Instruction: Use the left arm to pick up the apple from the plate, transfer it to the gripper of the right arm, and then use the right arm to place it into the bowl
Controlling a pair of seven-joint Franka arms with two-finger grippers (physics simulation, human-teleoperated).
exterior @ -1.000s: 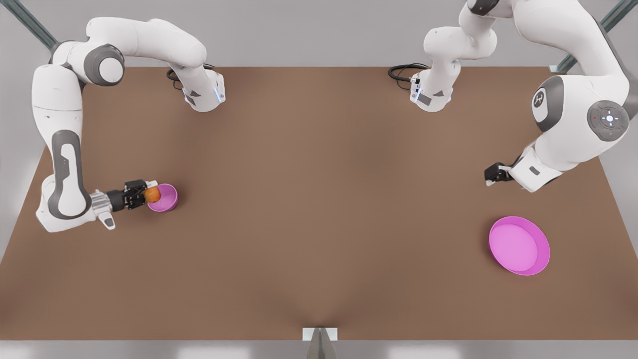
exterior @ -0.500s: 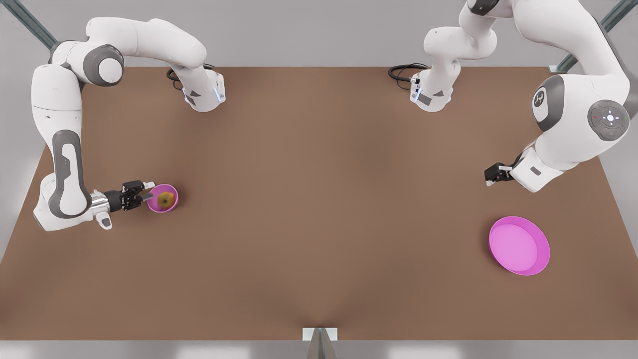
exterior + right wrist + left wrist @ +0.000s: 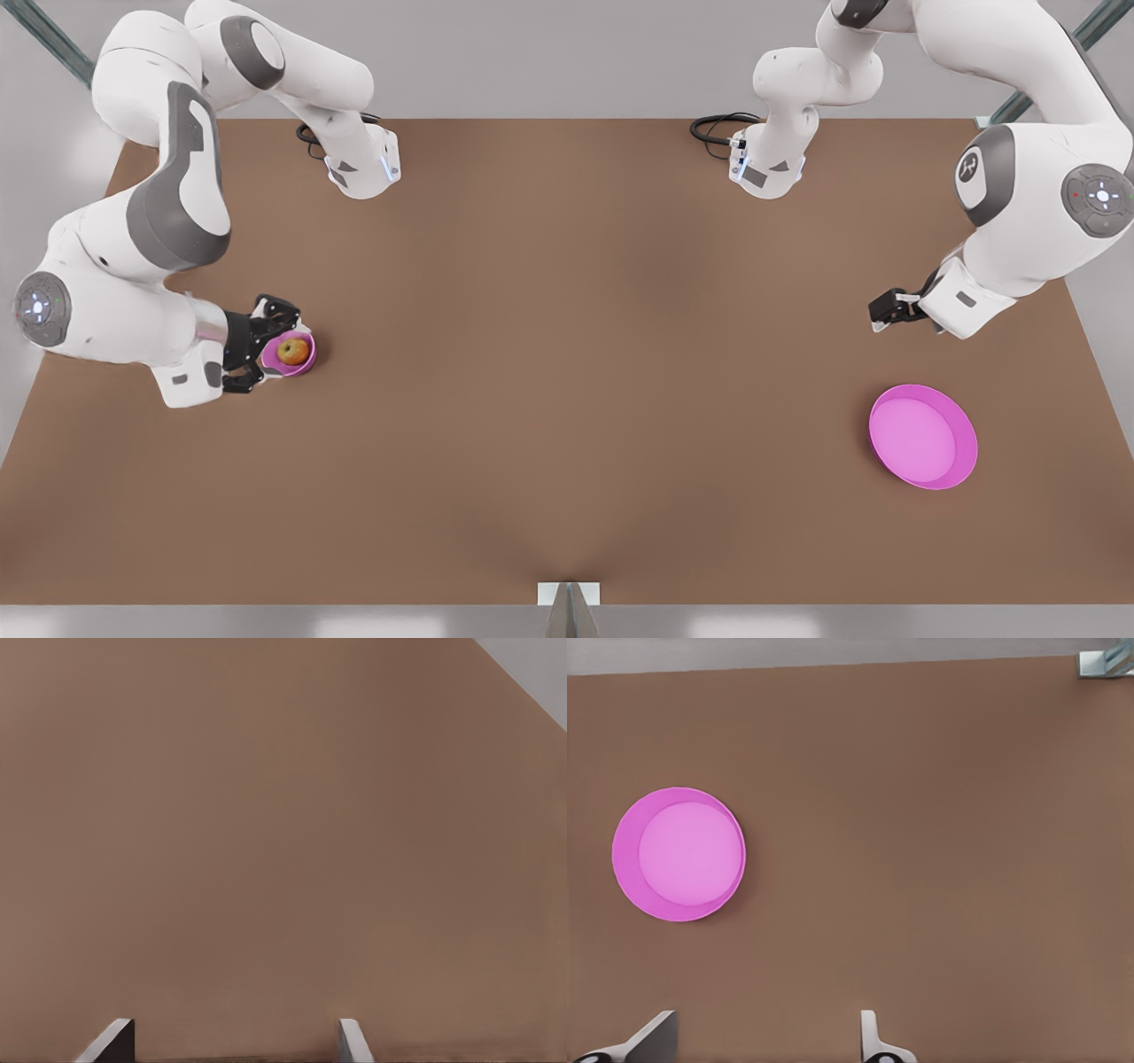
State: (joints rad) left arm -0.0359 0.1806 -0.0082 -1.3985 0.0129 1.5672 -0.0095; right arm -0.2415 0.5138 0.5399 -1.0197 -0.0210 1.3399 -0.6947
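Observation:
The apple (image 3: 292, 351) lies inside the small pink bowl (image 3: 306, 361) at the front view's left, free of any finger. My right gripper (image 3: 264, 347), on the arm with the metal cuff, hovers at the bowl's left side, open, its black fingers spread around the rim. In the right wrist view its gripper (image 3: 230, 1041) spans bare table. The wide pink plate (image 3: 966, 461) sits empty at the front view's right. My left gripper (image 3: 886, 310) waits open above and behind the plate. In the left wrist view that gripper (image 3: 762, 1036) stands apart from the plate (image 3: 625, 855).
Both arm bases (image 3: 359, 164) (image 3: 766, 168) stand at the table's back edge with black cables beside them. A metal bracket (image 3: 567, 602) sits at the front edge. The brown table (image 3: 567, 354) stretches wide between bowl and plate.
The right gripper opened and the apple dropped from it into the bowl. The right arm then swung its elbow up and back, its gripper staying by the bowl. The left arm barely shifted.

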